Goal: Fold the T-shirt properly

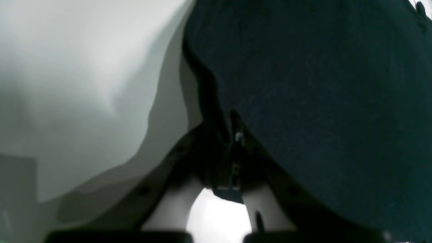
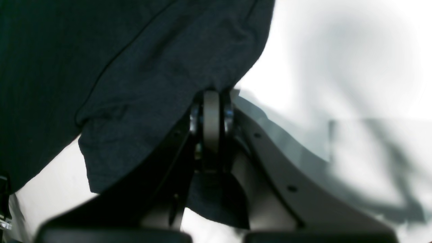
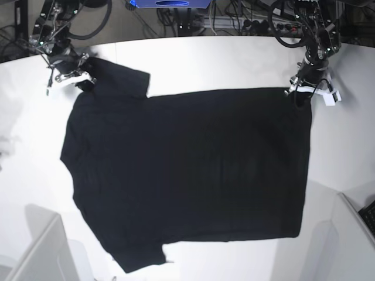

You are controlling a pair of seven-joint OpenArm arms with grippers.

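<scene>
Your shirt [image 3: 187,175] lies spread on the white counter [image 3: 205,64], its far edge lifted, plain black side up, with its sleeves on the scene's left and its hem on the right. Judge it light, soft and limp: it will sag and drape from whatever you lift, so corners and edges are the places to take hold, not the middle.

Your left gripper [image 3: 306,89] sits at the far right corner of the hem, clenched on the cloth there; in its wrist view black fabric is pinched between the closed jaws. Your right gripper [image 3: 75,78] is at the far left sleeve, likewise clamped tight, with a fold of the shirt drawn into its jaws. Both far corners look secured for a fold toward the near edge.
</scene>
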